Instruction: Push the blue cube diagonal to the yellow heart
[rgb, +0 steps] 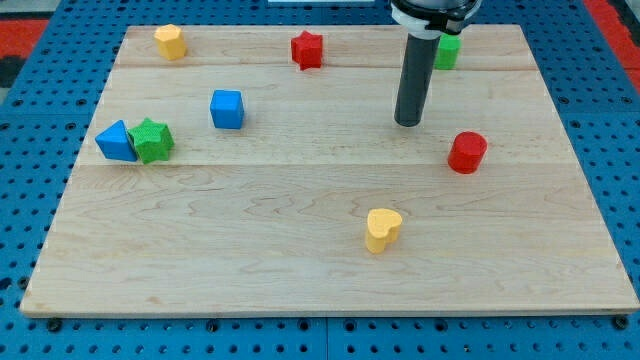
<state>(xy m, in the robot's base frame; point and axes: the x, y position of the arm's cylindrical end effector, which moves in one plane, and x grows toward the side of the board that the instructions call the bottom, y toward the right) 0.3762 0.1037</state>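
The blue cube (227, 109) sits on the wooden board (300, 250) at the view's left, upper half. The yellow heart (382, 229) lies right of centre toward the view's bottom. My tip (407, 122) touches the board in the upper right part, far to the right of the blue cube and above the yellow heart. It touches no block.
A red cylinder (467, 152) stands right of my tip. A green block (447, 51) is partly hidden behind the rod. A red star (307, 49) and a yellow block (170, 41) lie near the top edge. A blue triangular block (117, 141) touches a green star (152, 140) at the left.
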